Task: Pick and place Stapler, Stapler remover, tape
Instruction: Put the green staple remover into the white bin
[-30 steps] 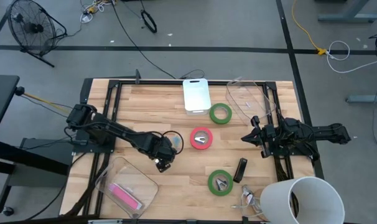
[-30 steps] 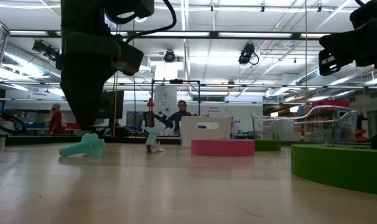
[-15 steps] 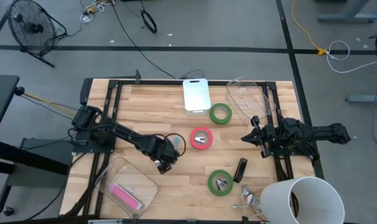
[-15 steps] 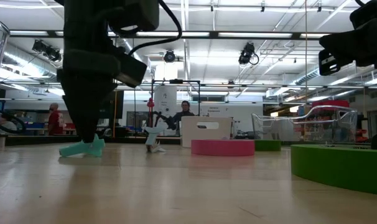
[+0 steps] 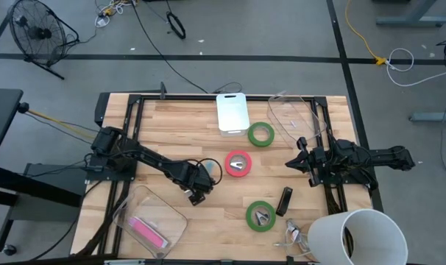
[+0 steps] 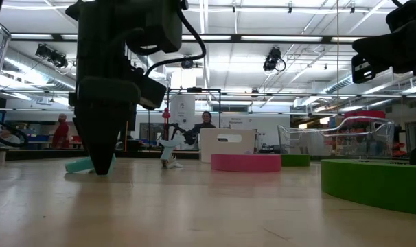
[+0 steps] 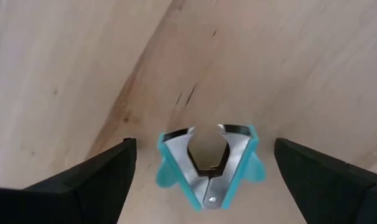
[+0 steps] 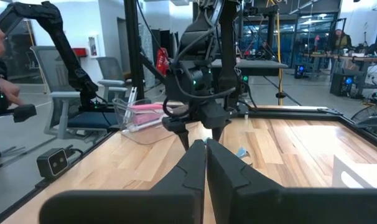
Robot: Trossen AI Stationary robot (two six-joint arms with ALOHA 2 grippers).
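Working across from the left of the red tape roll, a clear container holding a pink item lay at the table's near-left corner. The left gripper stood to the left of the red roll, its fingers spread wide and lowered on either side of the teal staple remover, which lay on the wood just left of that roll. No contact with the remover was visible.

Handling judgement: the remover is small, light and rigid, with plastic wings and steel claws. The flat outer faces of the teal wings offer the best hold; the metal claws look slick and tapered and could slip out. Being so light, it may skid if one finger touches first.

Behind the red roll sat a white bin and a green tape roll. Another green tape roll lay in front of the red roll. A dark stapler lay to the roll's front right. The right gripper waited to the right of the red roll, fingers pressed together and holding nothing.
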